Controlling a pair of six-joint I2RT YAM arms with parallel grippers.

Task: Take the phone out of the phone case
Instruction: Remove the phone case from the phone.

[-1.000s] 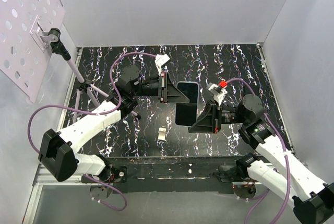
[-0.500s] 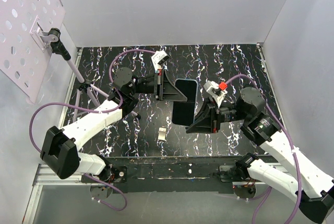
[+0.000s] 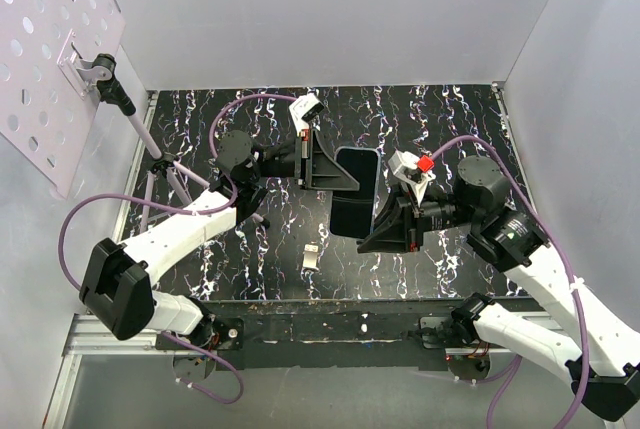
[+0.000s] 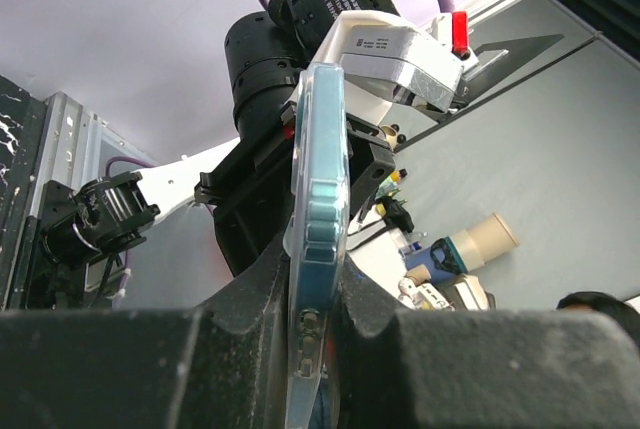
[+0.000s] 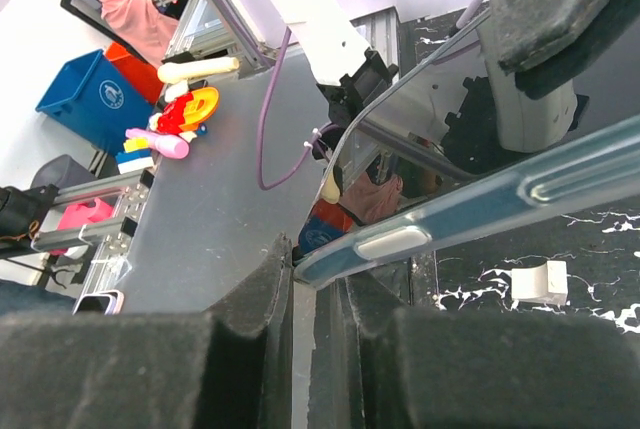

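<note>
A dark phone in a clear case is held in the air above the black marbled table, between both grippers. My left gripper is shut on its left edge. In the left wrist view the clear case with the teal phone edge stands upright between the pads. My right gripper is shut on the near right corner. In the right wrist view the case edge with its side button runs out to the right from between the fingers.
A small white block lies on the table below the phone, also in the right wrist view. A tripod carrying a perforated white board stands at the left. White walls enclose the back and the sides.
Both grippers keep their hold. The phone has shifted slightly left and towards the back, and the right arm has risen and swung with it.
</note>
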